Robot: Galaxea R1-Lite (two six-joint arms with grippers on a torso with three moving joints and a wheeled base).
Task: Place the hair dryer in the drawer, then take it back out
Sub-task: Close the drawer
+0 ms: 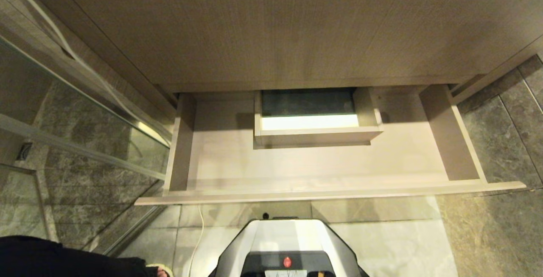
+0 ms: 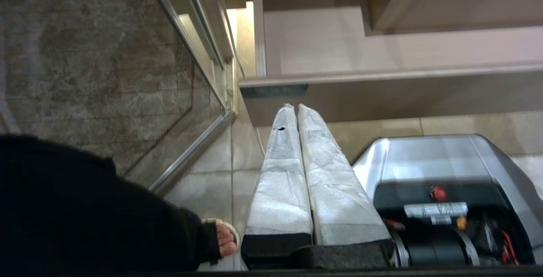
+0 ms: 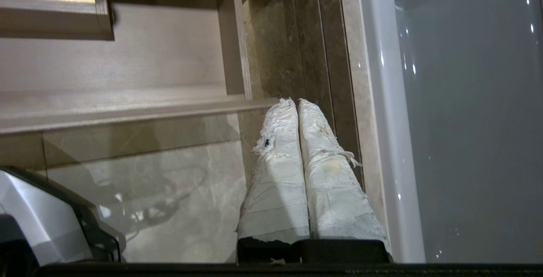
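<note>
Drawer: the wide, shallow wood-grain drawer [image 1: 322, 162] stands pulled out under the vanity front [image 1: 297, 35], its plain front edge nearest the robot base [image 1: 288, 243].
Drawer inside: the floor of the drawer shows bare wood grain; a rectangular boxed cut-out [image 1: 316, 130] sits at the middle of its back edge, with a dark opening and a bright strip inside it.
Hair dryer: it shows in none of the three views, neither in the drawer nor in either gripper; where it lies cannot be told.
Left gripper: the left gripper [image 2: 295, 108] hangs above the floor tiles, just short of the drawer's front edge near its left corner. Its two white-wrapped fingers [image 2: 282, 162] lie pressed together along their whole length and have hold of nothing.
Right gripper: the right gripper [image 3: 295, 102] hangs over the floor at the drawer's right front corner, beside a white glossy tub or basin wall [image 3: 445, 120]. Its taped fingers [image 3: 280, 175] are closed tight against each other, with nothing between them; the wrapping is frayed at the sides.
Arms in head view: neither arm shows there.
Floor: pale marbled tiles [image 1: 382, 239] lie in front of the drawer, darker stone tiles [image 1: 500, 141] to the right.
Glass: a glass panel with a metal frame [image 1: 85, 111] runs along the left side.
Person: a person in dark clothing [image 2: 85, 209] stands at the robot's left, a foot in a sandal [image 2: 225, 239] on the tiles by the base.
</note>
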